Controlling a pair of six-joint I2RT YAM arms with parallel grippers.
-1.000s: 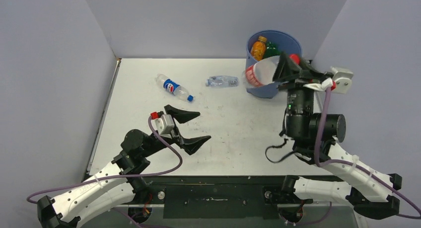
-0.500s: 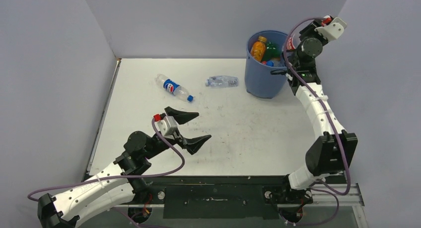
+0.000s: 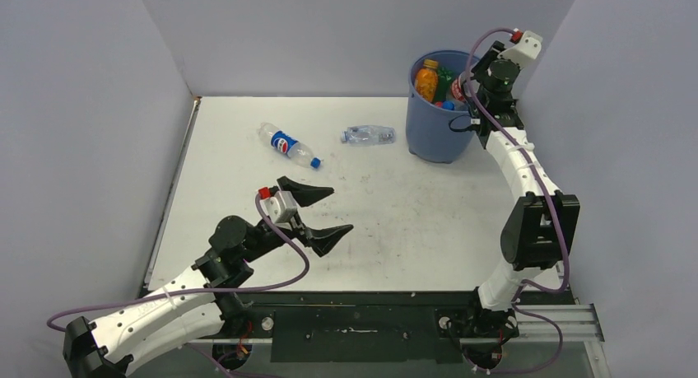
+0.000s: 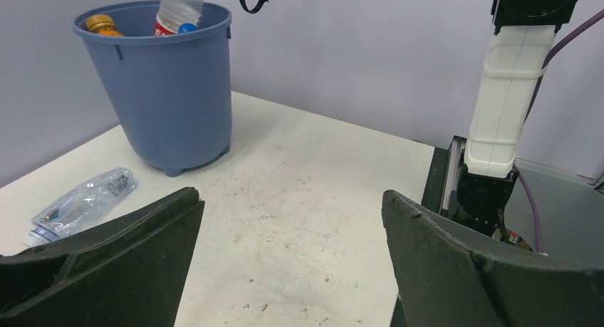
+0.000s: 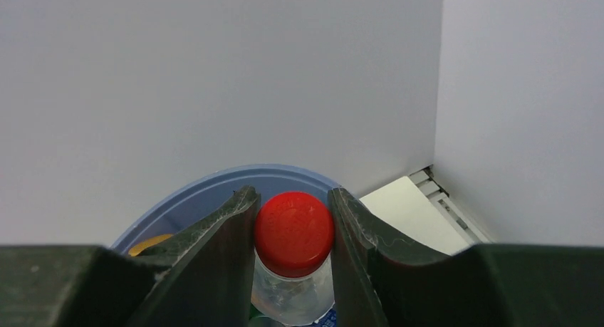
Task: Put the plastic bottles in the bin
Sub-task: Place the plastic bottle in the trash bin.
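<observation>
The right gripper (image 5: 293, 200) pinches a clear red-capped bottle (image 5: 294, 234) by its smooth cap, upright in the round, tapered blue bin (image 3: 430, 137); the left gripper (image 3: 318, 210) gapes wide, empty; a blue-labelled bottle (image 3: 287, 145) and a crumpled clear bottle (image 3: 368, 134) lie on the scuffed white table (image 3: 403, 213).

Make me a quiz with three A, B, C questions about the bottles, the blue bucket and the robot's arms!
1. How many bottles lie on the table outside the bin?
A one
B two
C five

2. The left gripper is:
A shut on a bottle
B shut on the bin's rim
C open, holding nothing

3. Where is the red-capped bottle?
A in the right gripper, over the bin
B flat on the table
C in the left gripper

Answers:
1. B: the blue-labelled bottle and the crushed clear one lie there.
2. C: its jaws stand wide apart with nothing between.
3. A: the right wrist view shows its cap clamped, with the bin below.
</observation>
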